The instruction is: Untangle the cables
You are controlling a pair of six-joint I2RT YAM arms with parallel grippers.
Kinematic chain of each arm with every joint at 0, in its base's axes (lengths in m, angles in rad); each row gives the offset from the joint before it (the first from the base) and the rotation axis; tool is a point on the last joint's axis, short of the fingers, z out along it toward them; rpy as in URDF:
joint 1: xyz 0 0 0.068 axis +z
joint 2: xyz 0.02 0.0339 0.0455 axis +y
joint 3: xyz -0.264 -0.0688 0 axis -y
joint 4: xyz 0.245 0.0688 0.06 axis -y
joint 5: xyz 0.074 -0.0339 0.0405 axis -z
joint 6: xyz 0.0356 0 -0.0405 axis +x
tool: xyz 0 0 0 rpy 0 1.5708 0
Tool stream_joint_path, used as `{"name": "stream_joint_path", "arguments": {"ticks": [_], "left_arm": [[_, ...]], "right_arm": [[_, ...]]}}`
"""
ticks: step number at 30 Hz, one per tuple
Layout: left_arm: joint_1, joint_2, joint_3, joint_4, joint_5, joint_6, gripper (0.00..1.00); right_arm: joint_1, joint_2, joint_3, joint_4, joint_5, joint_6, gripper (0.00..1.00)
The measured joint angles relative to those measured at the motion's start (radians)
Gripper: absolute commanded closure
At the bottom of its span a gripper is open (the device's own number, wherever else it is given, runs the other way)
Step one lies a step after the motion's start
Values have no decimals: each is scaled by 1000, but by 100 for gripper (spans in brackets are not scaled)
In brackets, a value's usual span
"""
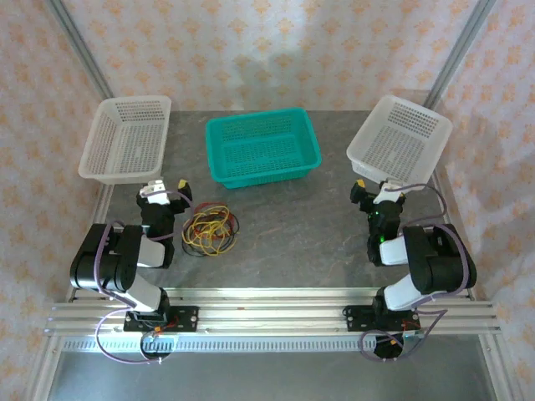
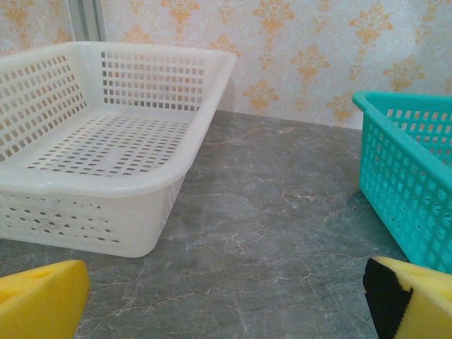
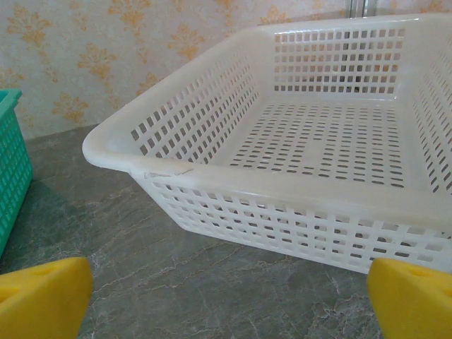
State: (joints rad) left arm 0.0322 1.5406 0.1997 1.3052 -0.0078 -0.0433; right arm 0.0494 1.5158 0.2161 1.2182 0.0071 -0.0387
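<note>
I see cream wallpaper [image 1: 276,50] with orange motifs, metal posts [image 1: 79,46], a grey marbled table [image 1: 292,234], even light.

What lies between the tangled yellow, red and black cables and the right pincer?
Bare grey marbled tabletop, seen in the top view, separates the yellow, red and black cables from the right pincer.

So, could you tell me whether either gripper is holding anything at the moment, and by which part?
Nothing is held. Both the left gripper and right gripper are open, and the cables lie on the table.
</note>
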Motion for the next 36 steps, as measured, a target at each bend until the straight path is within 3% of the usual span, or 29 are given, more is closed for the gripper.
{"name": "stream_joint_path", "arguments": {"ticks": [27,31,36], "left_arm": [[-3,-3,0,1,-8,0,1],[-50,-115,-36,-24,-82,4,1],[-110,-320,19,-195,-229,5,1]], "right_arm": [[-7,-2,7,-13,-15,-1,0],[-4,-68,13,-94,-12,-2,0],[7,-213,62,-219,16,9,0]]}}
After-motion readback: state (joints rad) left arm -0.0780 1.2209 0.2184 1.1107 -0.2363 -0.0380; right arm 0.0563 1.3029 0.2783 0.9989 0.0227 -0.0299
